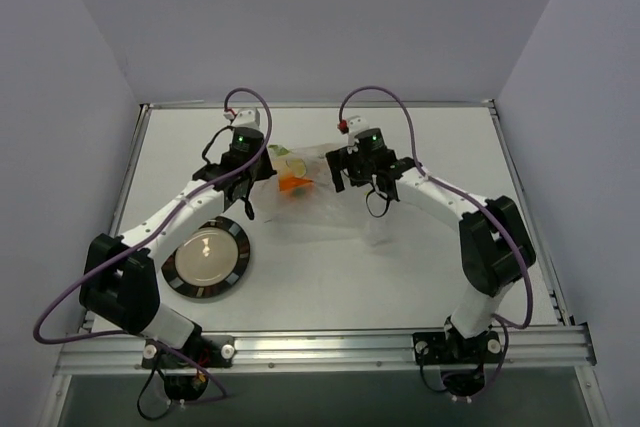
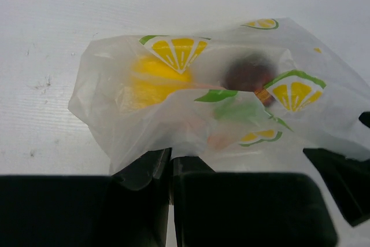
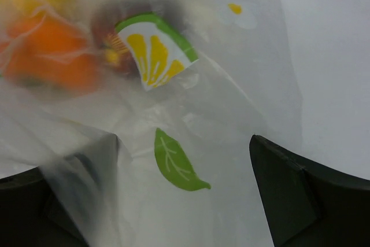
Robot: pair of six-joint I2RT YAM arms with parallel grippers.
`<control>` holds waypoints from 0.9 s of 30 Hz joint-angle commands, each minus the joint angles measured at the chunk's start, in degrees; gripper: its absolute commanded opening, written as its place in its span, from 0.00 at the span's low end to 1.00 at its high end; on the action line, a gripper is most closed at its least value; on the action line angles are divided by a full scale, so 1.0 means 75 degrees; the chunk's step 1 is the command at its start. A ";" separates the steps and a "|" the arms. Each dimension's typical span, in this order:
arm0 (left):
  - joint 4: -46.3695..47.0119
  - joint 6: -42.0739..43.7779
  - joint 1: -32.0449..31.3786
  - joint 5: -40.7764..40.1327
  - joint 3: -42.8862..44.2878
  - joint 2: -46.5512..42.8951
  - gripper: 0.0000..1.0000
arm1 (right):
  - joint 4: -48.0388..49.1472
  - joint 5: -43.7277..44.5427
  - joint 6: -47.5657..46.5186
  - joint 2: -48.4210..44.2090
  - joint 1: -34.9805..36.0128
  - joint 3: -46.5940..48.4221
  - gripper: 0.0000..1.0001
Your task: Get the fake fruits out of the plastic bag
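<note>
Pinching the near edge of the plastic bag (image 2: 173, 120), the left tool (image 2: 170, 163) has its two dark fingers pressed together with a fold of clear film caught between them. In the overhead view that left tool (image 1: 262, 172) sits at the bag's left side and the right tool (image 1: 335, 169) at its right side, the two facing each other across the plastic bag (image 1: 310, 182), which lies on the white bench (image 1: 400, 257) in its far middle part.

The right tool (image 3: 182, 143) is released. Its fingers stand wide apart with crumpled film lying between them, and some of that film is draped over the finger on the left of its own view. It grips nothing.

All three fruits are inside the bag:
- The yellow fruit (image 2: 150, 79) shows through the film at the left of the left wrist view.
- The dark red fruit (image 2: 248, 72) lies to the right of it – partly behind a printed lemon-slice mark.
- The orange fruit (image 3: 52, 56) is a blur at the upper left of the right wrist view, just beside the dark red one. From above it is the brightest spot in the bag (image 1: 295, 185).

A round black-rimmed plate (image 1: 243, 247) rests on the bench nearer the arm bases, apart from the bag and below the left tool in the overhead view.
</note>
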 commanded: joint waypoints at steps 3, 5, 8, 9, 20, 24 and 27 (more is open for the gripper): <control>0.0241 0.0160 -0.0002 -0.0095 0.0558 0.0055 0.02 | 0.1497 0.0182 -0.0122 0.0815 -0.0442 0.0719 0.33; 0.0217 0.0230 -0.0002 -0.0153 0.0616 0.0126 0.02 | 0.1346 -0.0413 0.0253 0.1110 -0.0395 0.0627 0.03; 0.0159 0.0370 0.0009 -0.0388 0.0675 0.0173 0.02 | 0.1742 -0.1610 0.0792 0.0398 0.0002 -0.0296 0.00; 0.0170 0.0394 0.0009 -0.0423 0.0675 0.0173 0.02 | 0.1836 -0.2053 0.1119 -0.0220 0.0177 -0.0950 0.00; 0.0183 0.0370 0.0009 -0.0657 0.0675 0.0126 0.02 | 0.2093 -0.2656 0.2095 -0.2137 0.0054 -0.2643 0.00; 0.0077 0.0453 0.0021 -0.0612 0.0932 0.0290 0.06 | 0.2609 -0.2398 0.2563 -0.1459 -0.0639 -0.2468 0.00; -0.0157 0.0336 -0.0002 -0.0134 0.1143 0.0162 0.36 | 0.3043 -0.2385 0.2997 -0.0978 -0.0991 -0.2339 0.00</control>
